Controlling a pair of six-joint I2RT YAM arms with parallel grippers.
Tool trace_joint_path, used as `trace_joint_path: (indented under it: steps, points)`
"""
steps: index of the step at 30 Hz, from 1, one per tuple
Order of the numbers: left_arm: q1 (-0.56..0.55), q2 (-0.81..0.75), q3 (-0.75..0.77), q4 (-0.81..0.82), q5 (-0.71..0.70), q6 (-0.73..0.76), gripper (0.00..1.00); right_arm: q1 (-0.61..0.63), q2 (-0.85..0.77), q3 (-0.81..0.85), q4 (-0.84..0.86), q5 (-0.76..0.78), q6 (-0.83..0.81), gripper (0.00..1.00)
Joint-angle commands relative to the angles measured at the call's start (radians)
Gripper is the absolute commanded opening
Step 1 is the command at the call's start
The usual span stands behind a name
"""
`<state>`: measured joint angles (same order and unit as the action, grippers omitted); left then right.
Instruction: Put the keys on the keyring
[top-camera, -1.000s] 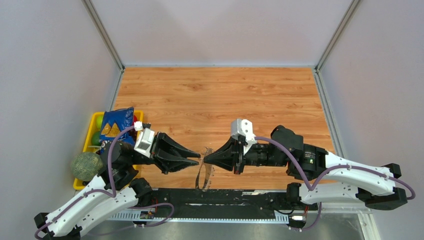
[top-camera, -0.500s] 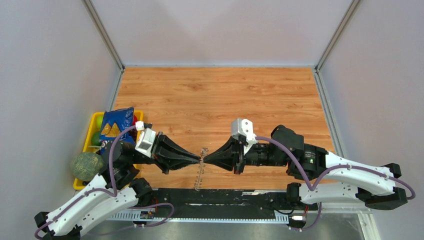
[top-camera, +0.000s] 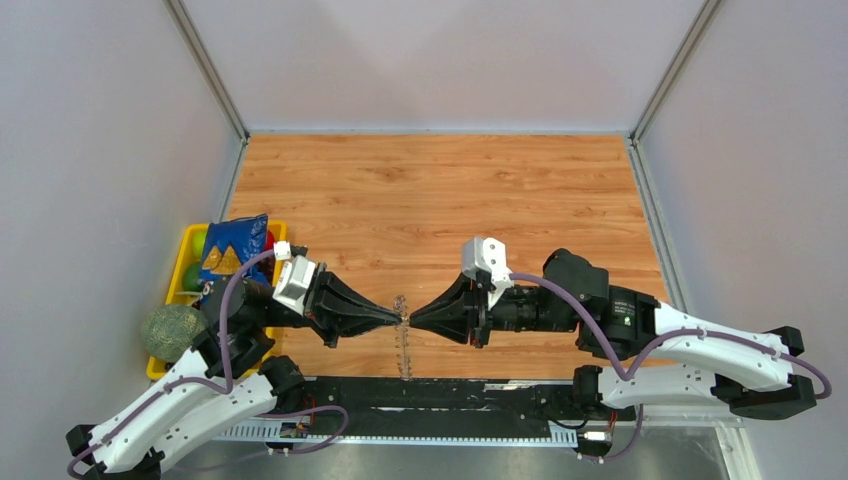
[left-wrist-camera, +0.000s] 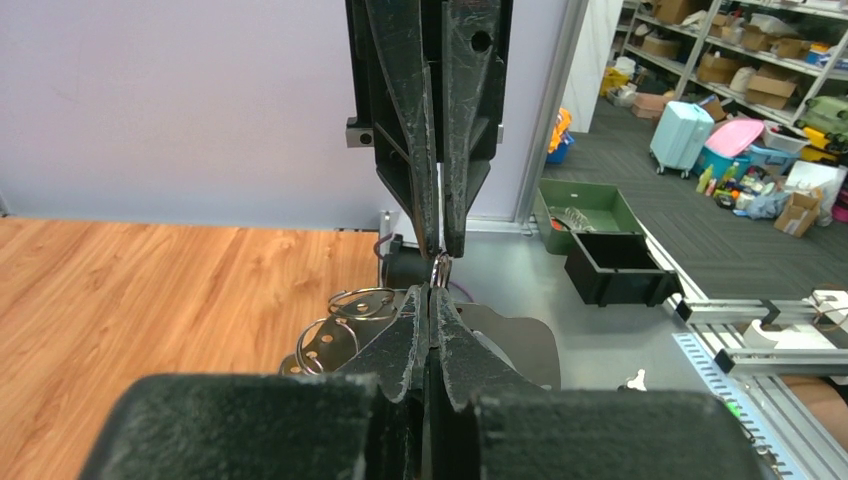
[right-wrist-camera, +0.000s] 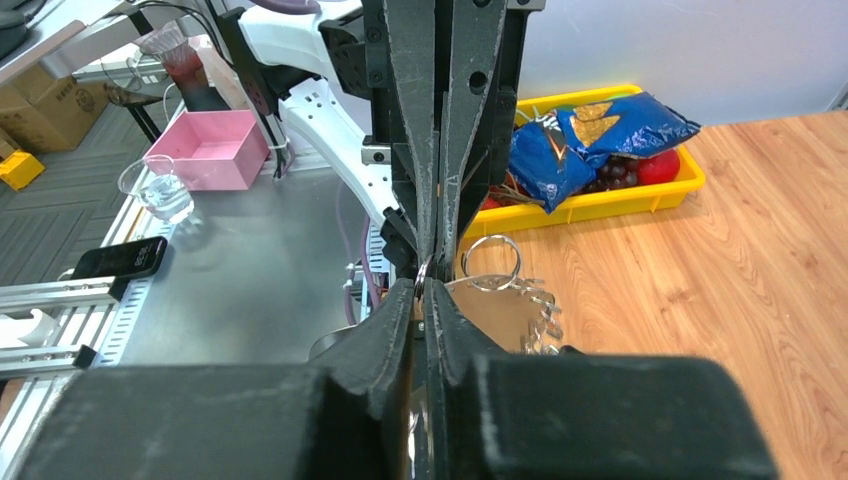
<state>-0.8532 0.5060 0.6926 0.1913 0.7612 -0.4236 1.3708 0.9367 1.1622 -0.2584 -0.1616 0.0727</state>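
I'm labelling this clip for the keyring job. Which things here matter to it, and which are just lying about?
Job: keyring, pinched between the tips of the left gripper and the right gripper.
Lying about: yellow bin, blue snack bag in it, rough green ball by the bin.

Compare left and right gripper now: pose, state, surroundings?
The left gripper points right; the right gripper points left. The left gripper's wrist sits beside the yellow bin; the right gripper's wrist sits over the wooden table. Shared: both are shut, tip to tip, pinching the keyring that hangs between them.
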Motion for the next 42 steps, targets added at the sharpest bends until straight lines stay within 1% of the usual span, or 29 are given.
trace_joint_path:
  steps: [1,4,8,15,20,24,28,34,38,42]
  points:
    - [-0.001,0.000,0.089,-0.116,-0.022,0.089,0.00,-0.004,-0.004,0.080,-0.076,0.019,-0.027,0.19]
    - [-0.002,0.008,0.130,-0.202,-0.024,0.121,0.00,-0.003,0.006,0.115,-0.145,0.019,-0.045,0.27]
    - [-0.001,0.018,0.170,-0.299,-0.030,0.168,0.00,-0.004,0.049,0.176,-0.229,0.010,-0.080,0.33]
    - [-0.001,0.042,0.217,-0.385,-0.018,0.202,0.00,-0.004,0.122,0.251,-0.281,-0.034,-0.103,0.37]
    - [-0.001,0.048,0.235,-0.405,-0.011,0.213,0.00,-0.003,0.154,0.273,-0.297,-0.039,-0.105,0.38]
    - [-0.001,0.046,0.244,-0.418,-0.012,0.222,0.00,-0.004,0.168,0.285,-0.302,-0.033,-0.103,0.36]
    - [0.000,0.040,0.246,-0.421,-0.015,0.230,0.00,-0.003,0.178,0.288,-0.304,-0.029,-0.099,0.30]
    - [-0.001,0.034,0.251,-0.424,-0.017,0.235,0.00,-0.004,0.186,0.288,-0.314,-0.019,-0.092,0.25]
    - [-0.001,0.033,0.255,-0.424,-0.018,0.235,0.00,-0.004,0.189,0.291,-0.314,-0.020,-0.089,0.20]
    - [-0.001,0.030,0.254,-0.423,-0.023,0.236,0.00,-0.003,0.195,0.289,-0.314,-0.022,-0.086,0.18]
